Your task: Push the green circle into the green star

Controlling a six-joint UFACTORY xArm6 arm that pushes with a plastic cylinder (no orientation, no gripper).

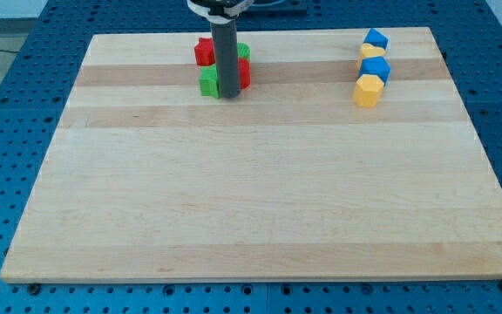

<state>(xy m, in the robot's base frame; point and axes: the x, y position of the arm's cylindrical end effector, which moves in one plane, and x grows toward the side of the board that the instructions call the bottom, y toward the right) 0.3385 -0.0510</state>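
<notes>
my tip (229, 95), a bare rod with no hand, hides much of the red-and-green block cluster (207, 82).

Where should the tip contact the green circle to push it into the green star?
On its upper-right edge, pushing down-left: the green circle, half hidden behind the rod, seems to sit up-right of the green star. My tip is beside the star.

A laboratory test bench — the setting of a robotics experiment. A pale wooden board (260, 201) lies flat on a blue metal table (3, 131) drilled with a regular grid of mounting holes, the kind used for fixing apparatus. Small moulded coloured blocks (373, 65) sit in tidy clusters near the view's top — test pieces, not household goods.
</notes>
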